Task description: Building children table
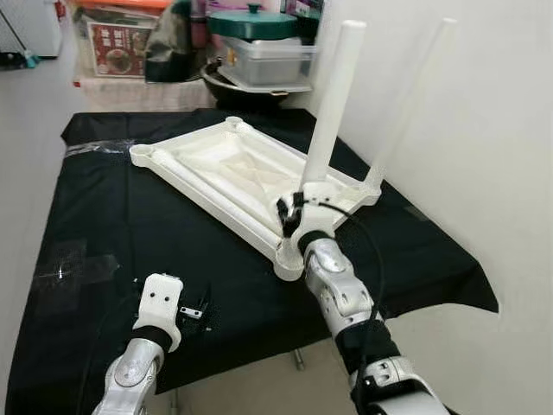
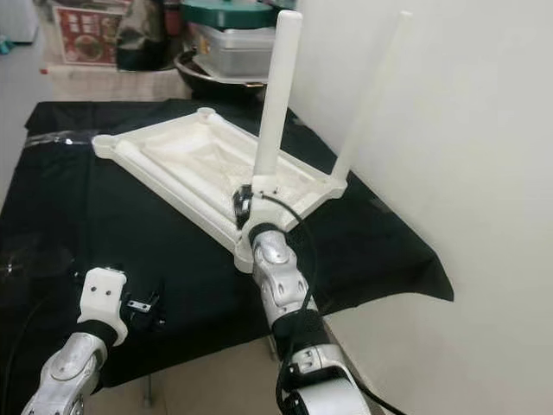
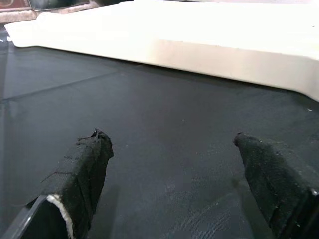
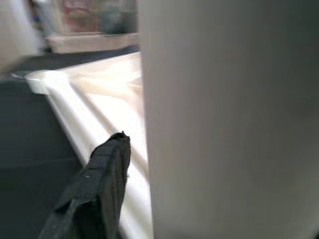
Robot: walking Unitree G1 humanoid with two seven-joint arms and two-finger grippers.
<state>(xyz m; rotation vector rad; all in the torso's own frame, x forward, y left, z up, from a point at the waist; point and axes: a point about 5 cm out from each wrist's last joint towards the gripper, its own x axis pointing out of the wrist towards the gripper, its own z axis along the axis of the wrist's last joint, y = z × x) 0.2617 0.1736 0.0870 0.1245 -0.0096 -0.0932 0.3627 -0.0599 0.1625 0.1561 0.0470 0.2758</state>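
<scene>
1. Hovering low over the near part of the black cloth [image 1: 104, 216], the left gripper [image 3: 172, 164] has its two black fingers [image 3: 84, 169] spread wide apart with nothing between them; in the left wrist view only dark fabric lies in the gap, and the white tabletop's edge runs across beyond the fingertips.

2. The right arm [image 1: 341, 290] reaches forward just right of the left one, its wrist at the near corner of the white tabletop [image 1: 233, 173].

3. The right gripper [image 1: 298, 212] is open around the lower end of a white leg [image 1: 333, 99]; in the right wrist view one black finger [image 4: 102, 184] is clear of the side of the leg, which stands very near the lens, while the other finger is hidden behind it.

4. That leg stands nearly upright, leaning slightly to the right, at the near right side of the tabletop; whether its foot is seated in a socket cannot be told, as the gripper hides it.

5. The tabletop lies upside down on the cloth-covered table, ribbed underside up, with round corner sockets at its left and far corners.

6. A second white leg [image 1: 406, 104] stands in the right corner beside the pale wall [image 1: 492, 130], tilted likewise.

7. Beyond the table are stacked storage boxes [image 1: 117, 39], a green lid [image 1: 252, 23] on a clear container, and a dark pan [image 1: 251, 86].
</scene>
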